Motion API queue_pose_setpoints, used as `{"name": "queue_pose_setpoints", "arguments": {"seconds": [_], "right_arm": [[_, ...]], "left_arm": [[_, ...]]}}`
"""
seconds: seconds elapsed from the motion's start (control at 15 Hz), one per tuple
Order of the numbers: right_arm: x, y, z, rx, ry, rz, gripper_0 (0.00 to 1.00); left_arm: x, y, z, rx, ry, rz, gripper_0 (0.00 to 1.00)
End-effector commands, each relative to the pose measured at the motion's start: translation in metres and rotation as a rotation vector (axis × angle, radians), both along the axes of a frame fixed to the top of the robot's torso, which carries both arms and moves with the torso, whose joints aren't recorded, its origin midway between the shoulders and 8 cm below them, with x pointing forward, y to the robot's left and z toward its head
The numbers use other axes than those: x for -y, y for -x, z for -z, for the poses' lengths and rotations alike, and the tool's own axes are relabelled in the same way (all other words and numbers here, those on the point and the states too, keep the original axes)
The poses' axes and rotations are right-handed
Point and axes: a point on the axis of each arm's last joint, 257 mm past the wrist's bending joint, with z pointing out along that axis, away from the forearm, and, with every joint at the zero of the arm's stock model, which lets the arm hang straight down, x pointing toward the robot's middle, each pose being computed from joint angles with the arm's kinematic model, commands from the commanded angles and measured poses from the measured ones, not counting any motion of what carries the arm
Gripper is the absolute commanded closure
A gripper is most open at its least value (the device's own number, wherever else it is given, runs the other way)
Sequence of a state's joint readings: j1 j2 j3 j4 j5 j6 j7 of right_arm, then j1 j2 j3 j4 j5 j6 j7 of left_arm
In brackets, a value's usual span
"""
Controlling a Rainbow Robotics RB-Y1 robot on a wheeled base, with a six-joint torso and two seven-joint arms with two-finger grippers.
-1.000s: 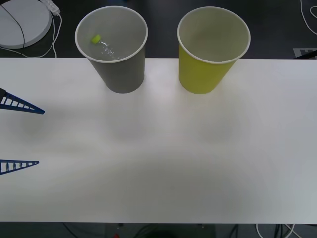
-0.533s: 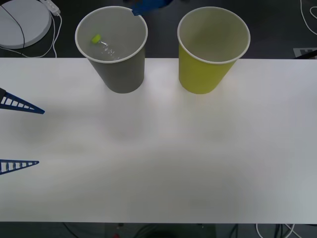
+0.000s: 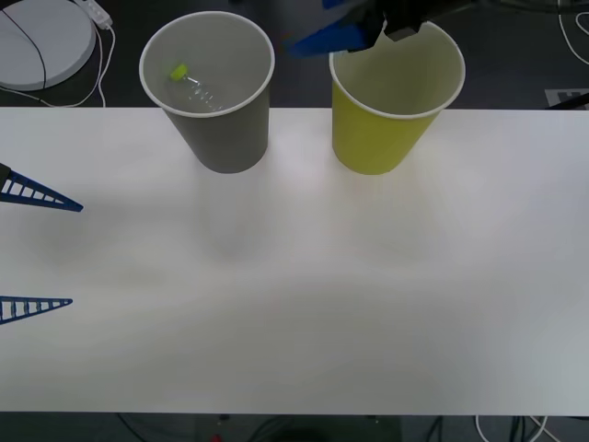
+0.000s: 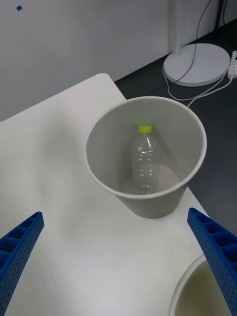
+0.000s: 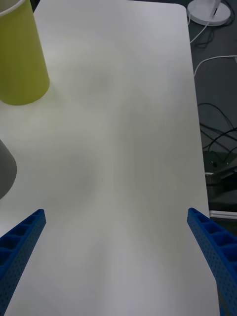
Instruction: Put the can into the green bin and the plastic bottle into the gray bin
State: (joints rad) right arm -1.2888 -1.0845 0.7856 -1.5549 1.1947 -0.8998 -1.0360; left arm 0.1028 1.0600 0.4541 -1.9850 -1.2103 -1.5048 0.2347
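Clear ribbed bottle, lime cap, lies inside gray bin; that step looks done. No can seen on white surface. Right end effector hangs above green bin, blue ribbed fingers spread wide, empty. Left end effector parked at left edge, wide open. Both bins: tapered paper-cup shape, white rims. Next, judged: confirm can's whereabouts.

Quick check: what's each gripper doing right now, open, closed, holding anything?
Left gripper: open, empty, over the table's left edge.
Right gripper: open, empty, above the green bin.
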Motion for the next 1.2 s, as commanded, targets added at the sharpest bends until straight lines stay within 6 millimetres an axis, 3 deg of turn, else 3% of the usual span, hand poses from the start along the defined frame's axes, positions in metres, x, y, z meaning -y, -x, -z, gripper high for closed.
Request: {"name": "queue_pose_setpoints", "arguments": {"seconds": [0.07, 1.2], "right_arm": [[0.015, 0.012, 0.007, 0.034, -0.009, -0.02, 0.0], [0.114, 0.09, 0.086, 0.219, -0.066, -0.079, 0.0]], "left_arm": [[0.0, 0.0, 0.0, 0.0, 0.0, 0.0, 0.0], [0.0, 0.0, 0.0, 0.0, 0.0, 0.0, 0.0]]}}
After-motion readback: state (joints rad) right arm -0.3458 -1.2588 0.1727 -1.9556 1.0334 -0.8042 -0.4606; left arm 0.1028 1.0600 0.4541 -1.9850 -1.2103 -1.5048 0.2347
